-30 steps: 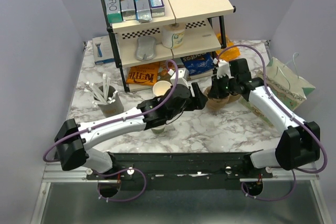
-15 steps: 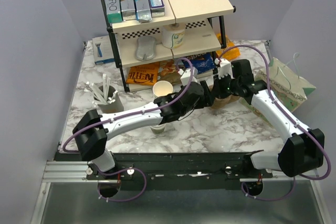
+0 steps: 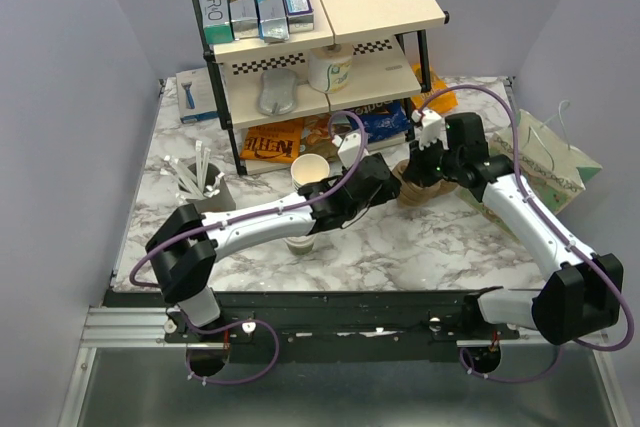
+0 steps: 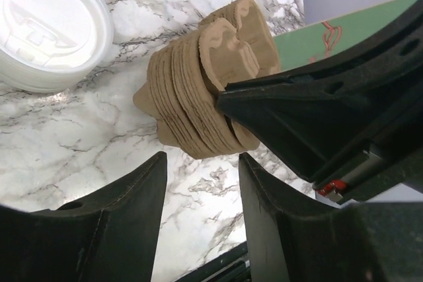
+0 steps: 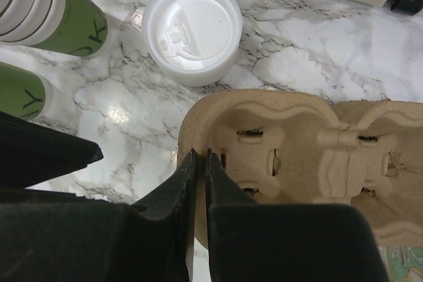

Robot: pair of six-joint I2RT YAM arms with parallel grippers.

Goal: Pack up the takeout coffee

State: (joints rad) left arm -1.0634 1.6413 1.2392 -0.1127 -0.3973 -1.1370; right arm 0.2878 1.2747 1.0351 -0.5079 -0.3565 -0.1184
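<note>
A stack of brown cardboard cup carriers [image 3: 410, 195] stands on the marble table right of centre. My right gripper [image 5: 200, 153] is shut on the near rim of the top carrier [image 5: 297, 143]. My left gripper [image 4: 201, 156] is open just short of the side of the stack [image 4: 198, 97], with nothing between its fingers. Two green-sided cups show at the left edge of the right wrist view; the lower one, a takeout coffee [image 3: 300, 243], is mostly hidden under my left arm, and its top cannot be seen. A white lid [image 5: 192, 31] tops a pile of lids [image 4: 46, 24] beside the carriers.
A tall stack of nested lidless cups [image 3: 310, 169] stands behind my left arm. At the back is a shelf rack [image 3: 320, 47] with boxes, and snack bags [image 3: 275, 142] lie under it. A paper bag [image 3: 550, 162] lies at the right. A holder with stirrers [image 3: 205, 192] is at the left.
My left arm has reached right, up to the carrier stack, and its jaws have narrowed. My right gripper has tightened on the carrier's rim and has shifted slightly.
</note>
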